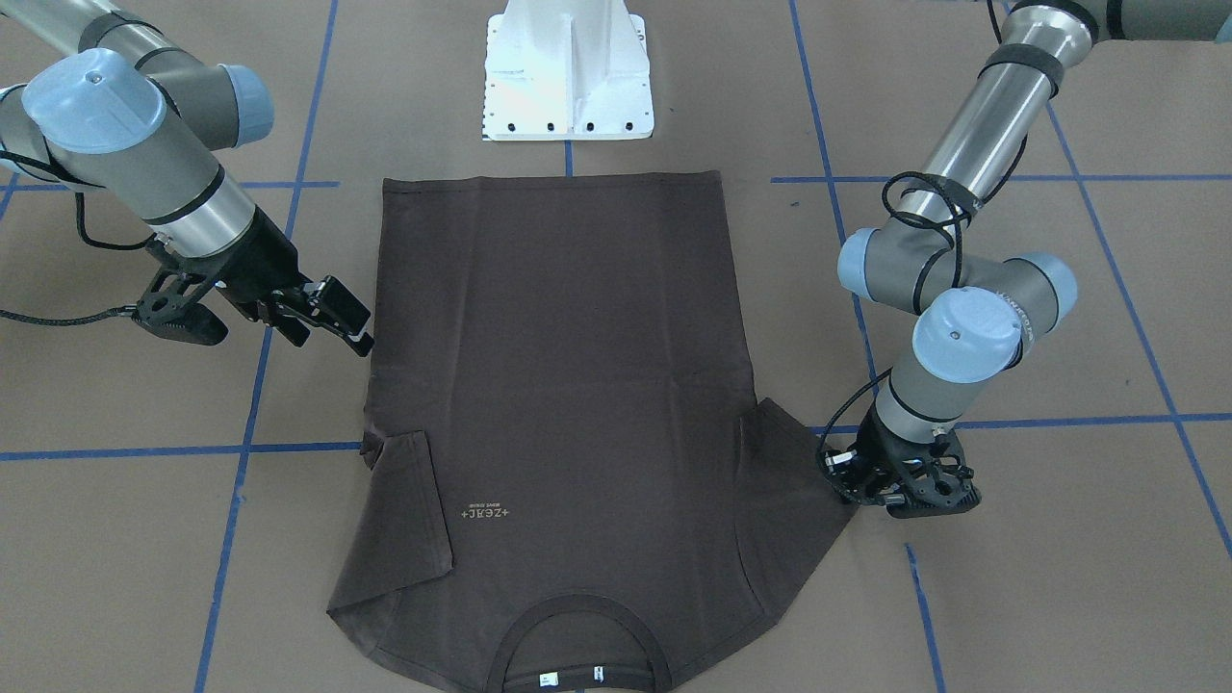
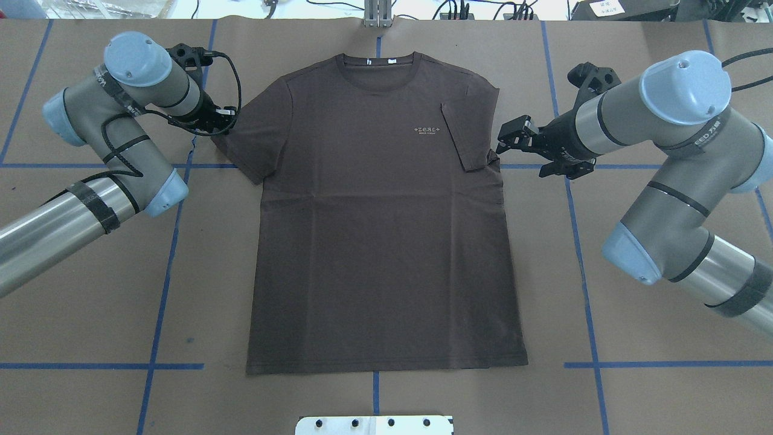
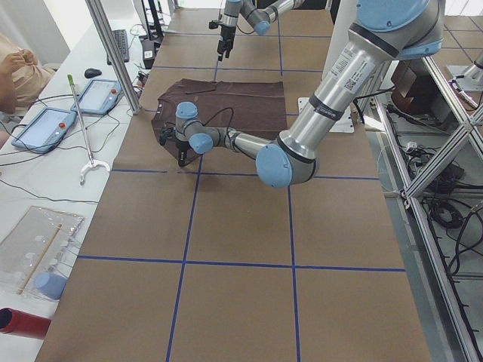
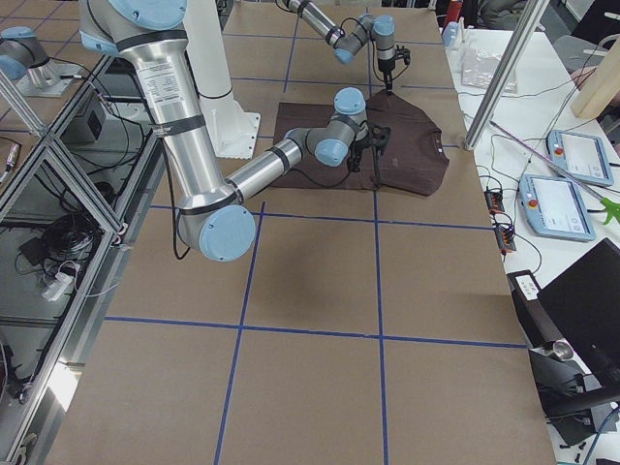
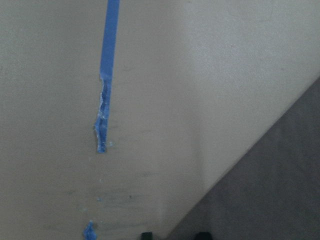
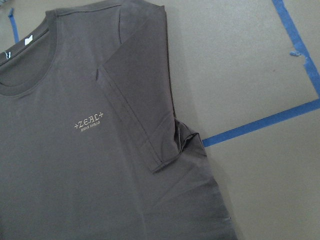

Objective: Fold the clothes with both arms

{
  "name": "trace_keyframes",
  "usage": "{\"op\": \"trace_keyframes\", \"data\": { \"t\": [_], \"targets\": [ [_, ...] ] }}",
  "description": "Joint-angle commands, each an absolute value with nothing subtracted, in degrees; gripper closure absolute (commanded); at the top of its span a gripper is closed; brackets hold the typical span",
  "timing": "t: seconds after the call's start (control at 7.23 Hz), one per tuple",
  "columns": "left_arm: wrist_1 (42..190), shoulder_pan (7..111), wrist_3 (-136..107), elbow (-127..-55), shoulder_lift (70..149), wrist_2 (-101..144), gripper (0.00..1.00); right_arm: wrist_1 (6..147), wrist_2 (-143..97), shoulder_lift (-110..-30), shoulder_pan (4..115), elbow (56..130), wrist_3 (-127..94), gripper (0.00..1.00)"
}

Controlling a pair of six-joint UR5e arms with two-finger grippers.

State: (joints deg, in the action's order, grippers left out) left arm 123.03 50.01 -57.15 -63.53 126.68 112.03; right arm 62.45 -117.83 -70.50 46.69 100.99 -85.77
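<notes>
The T-shirt (image 2: 374,241) lies flat on the table (image 2: 90,302), front up, collar (image 2: 377,67) away from the robot, right sleeve (image 2: 466,136) folded in, left sleeve (image 2: 256,145) spread. The left gripper (image 2: 226,122) sits low at that sleeve's edge; I can't tell if it's pinching. The right gripper (image 2: 512,138) hangs released beside the shirt. I'd pinch the edge only, lift little, and lay it straight inward.

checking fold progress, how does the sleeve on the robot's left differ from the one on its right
The left-side sleeve lies spread outward, flat; the right-side sleeve is folded inward over the chest. The left-side sleeve looks smooth; the right-side sleeve bunches at the armpit. Both are short and dark brown, on one T-shirt.
</notes>
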Motion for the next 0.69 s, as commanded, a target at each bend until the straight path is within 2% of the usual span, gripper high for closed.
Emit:
{"op": "trace_keyframes", "data": {
  "t": [0.0,0.28,0.55],
  "targets": [
    [121.1,50.2,-55.5,-64.9,126.8,115.5,1.00,62.4,-117.5,-70.0,46.2,101.0,-86.1,0.00],
    [116.9,50.4,-55.8,-70.1,126.9,117.4,1.00,62.4,-115.8,-69.8,44.9,101.0,-86.1,0.00],
    [116.6,50.2,-56.8,-70.2,127.8,117.1,1.00,62.4,-114.8,-70.2,44.2,101.0,-86.1,0.00]
  ]
}}
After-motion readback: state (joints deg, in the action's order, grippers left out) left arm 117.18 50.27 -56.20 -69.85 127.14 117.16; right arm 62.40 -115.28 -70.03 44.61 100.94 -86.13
